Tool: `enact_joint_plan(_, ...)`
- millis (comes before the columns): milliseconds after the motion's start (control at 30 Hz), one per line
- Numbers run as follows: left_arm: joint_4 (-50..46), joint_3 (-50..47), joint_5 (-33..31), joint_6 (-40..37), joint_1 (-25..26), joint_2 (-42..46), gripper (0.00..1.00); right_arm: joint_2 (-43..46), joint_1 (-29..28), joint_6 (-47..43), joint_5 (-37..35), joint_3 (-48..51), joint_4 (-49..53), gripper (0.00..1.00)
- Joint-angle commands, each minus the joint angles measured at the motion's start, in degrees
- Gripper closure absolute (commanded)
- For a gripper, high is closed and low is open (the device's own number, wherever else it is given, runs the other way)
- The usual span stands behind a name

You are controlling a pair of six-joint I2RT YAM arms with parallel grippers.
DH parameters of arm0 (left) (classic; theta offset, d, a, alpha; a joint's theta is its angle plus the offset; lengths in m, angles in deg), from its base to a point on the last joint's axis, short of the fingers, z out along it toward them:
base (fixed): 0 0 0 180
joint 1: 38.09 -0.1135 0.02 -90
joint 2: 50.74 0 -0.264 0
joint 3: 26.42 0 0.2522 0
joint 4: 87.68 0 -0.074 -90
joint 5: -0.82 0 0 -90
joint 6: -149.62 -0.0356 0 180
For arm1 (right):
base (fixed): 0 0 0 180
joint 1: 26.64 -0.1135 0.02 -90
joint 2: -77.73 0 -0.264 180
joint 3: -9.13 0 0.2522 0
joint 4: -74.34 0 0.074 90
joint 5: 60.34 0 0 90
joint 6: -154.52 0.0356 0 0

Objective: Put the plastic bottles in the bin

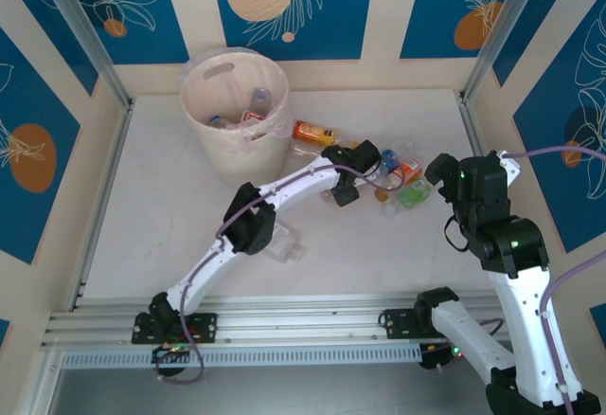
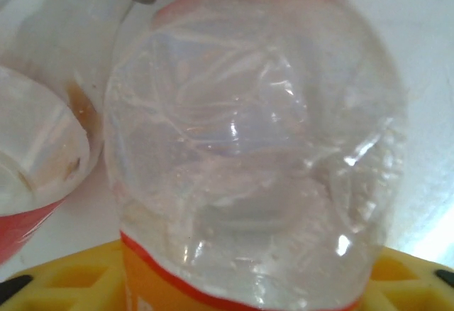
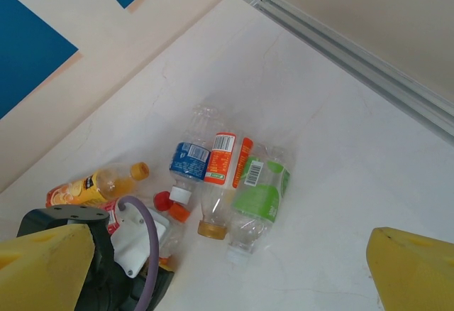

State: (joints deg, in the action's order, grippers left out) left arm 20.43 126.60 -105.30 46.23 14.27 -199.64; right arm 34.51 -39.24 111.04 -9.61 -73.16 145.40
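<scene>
Bottles (image 1: 402, 186) of thin clear plastic, part-way through sorting. A few are seen inside the bin (image 1: 237, 154) at the far left of the table (image 1: 142, 207). The larger share lies outside it, so the task is judged less than half done.

One orange-label bottle (image 2: 248, 148) is gripped by the left gripper (image 1: 346, 188) at mid-table. In the left wrist view the yellow fingers (image 2: 57, 282) are closed against both sides of its label. The glossy wall above the label is dented into soft facets.

Just to the right a cluster is laid side by side. It is made up of a blue-label bottle (image 3: 190, 160), a middle bottle (image 3: 221, 162) with a barcode, and a green-label bottle (image 3: 264, 192). Their caps are white, amber or red, and their bodies are ribbed and see-through. A juice bottle (image 3: 92, 187) with a yellow-orange label lies beside other bottles between cluster and bin. What appears to be a crushed bottle (image 1: 284, 244) is seen beside the left arm's elbow.

The bin is round and tapered, with a smooth matt cream wall. It is pierced by an oval handle cutout and lined with a filmy clear bag gathered over the rim.

The right gripper (image 3: 227, 254) is spread wide and empty, near the right side of the cluster. The table is white, smooth and faintly veined.
</scene>
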Motion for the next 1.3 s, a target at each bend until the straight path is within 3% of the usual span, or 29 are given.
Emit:
enact_joint_plan(0, -2.1, 1.3, 0.0, -0.4, -0.5, 0.0, 0.53, 0.9, 0.3, 1.3, -1.9, 0.5, -0.2, 0.01)
enact_joint_plan(333, -0.9, -2.9, 0.0, 1.4, -0.1, 7.2, 0.54, 1.0, 0.3, 1.0, -1.6, 0.5, -0.1, 0.01)
enact_joint_plan(667, 2.1, -11.8, 2.5, 5.0, 1.4, 23.5, 0.53, 0.7, 0.3, 1.0, -1.3, 2.0, -1.1, 0.01)
enact_joint_plan(900, 3.8, -12.9, 3.6, 6.0, 1.4, 35.2, 0.54, 0.1, 0.4, 0.9, -1.2, 4.2, -2.7, 0.01)
enact_joint_plan(1133, 9.4, -13.9, -4.2, 2.5, 1.0, 44.9, 0.53, -0.1, 0.4, 0.3, 0.1, 6.1, -5.4, 0.01)
enact_joint_plan(1267, 10.7, -14.0, -9.0, 1.2, -2.3, 47.0, 0.53, -0.6, 0.4, -0.1, 0.7, 6.1, -5.2, 0.01)
